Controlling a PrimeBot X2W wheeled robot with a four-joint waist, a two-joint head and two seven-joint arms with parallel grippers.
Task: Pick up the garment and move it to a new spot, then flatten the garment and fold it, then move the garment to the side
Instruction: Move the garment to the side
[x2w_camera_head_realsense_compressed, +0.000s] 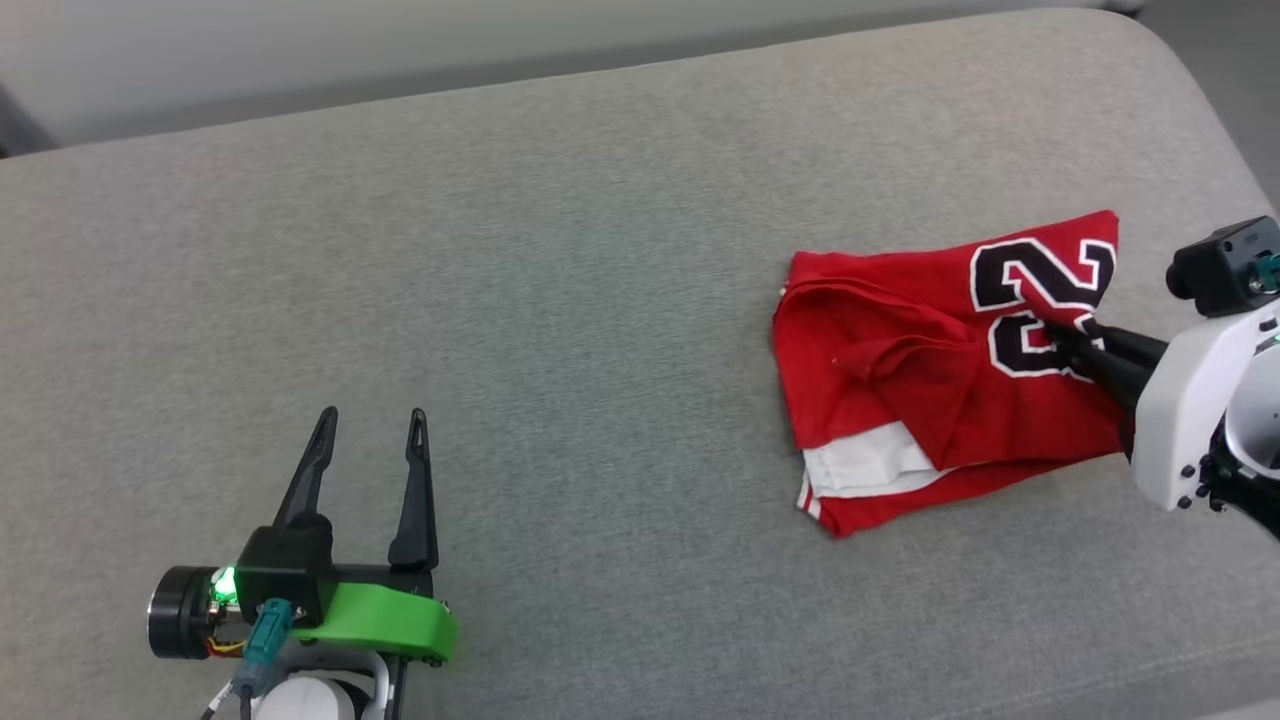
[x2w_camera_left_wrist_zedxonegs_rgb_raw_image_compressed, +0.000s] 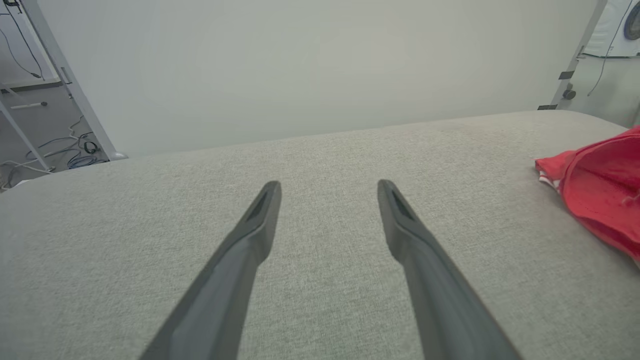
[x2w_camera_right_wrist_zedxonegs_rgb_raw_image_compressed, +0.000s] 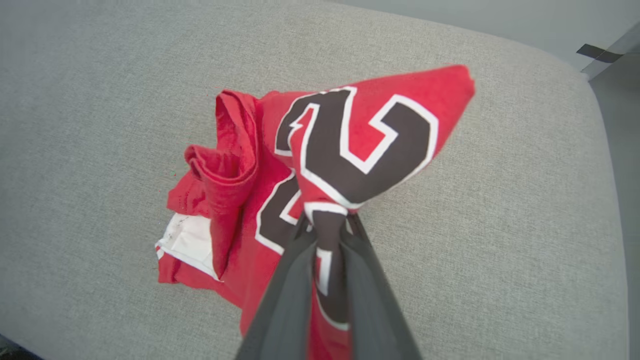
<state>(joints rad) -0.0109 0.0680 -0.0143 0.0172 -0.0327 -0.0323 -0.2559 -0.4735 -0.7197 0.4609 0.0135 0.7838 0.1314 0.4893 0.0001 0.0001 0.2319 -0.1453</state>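
Lab-like test room: bare pale wall (x2w_camera_left_wrist_zedxonegs_rgb_raw_image_compressed: 300, 75), metal frame legs (x2w_camera_left_wrist_zedxonegs_rgb_raw_image_compressed: 67, 80), loose floor cables (x2w_camera_left_wrist_zedxonegs_rgb_raw_image_compressed: 82, 155), grey padded surface (x2w_camera_left_wrist_zedxonegs_rgb_raw_image_compressed: 320, 155).

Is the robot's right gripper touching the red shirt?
Touching. The right wrist view shows the right gripper pinching a fold of the shirt.

Head view: high, looking forward and down on grey padded surface (x2w_camera_head_realsense_compressed: 600, 300), wide coverage; left gripper (x2w_camera_head_realsense_compressed: 374, 412) lower left, right gripper (x2w_camera_head_realsense_compressed: 1055, 335) at right edge on garment (x2w_camera_head_realsense_compressed: 900, 400).
Left wrist view: low, near surface, looks along own fingers (x2w_camera_left_wrist_zedxonegs_rgb_raw_image_compressed: 252, 235) toward pale wall (x2w_camera_left_wrist_zedxonegs_rgb_raw_image_compressed: 300, 65) (room clutter at far corners).
Right wrist view: close, steep downward, onto garment.
Shared: surface and garment in all three; left wrist catches garment's edge at far right of frame.
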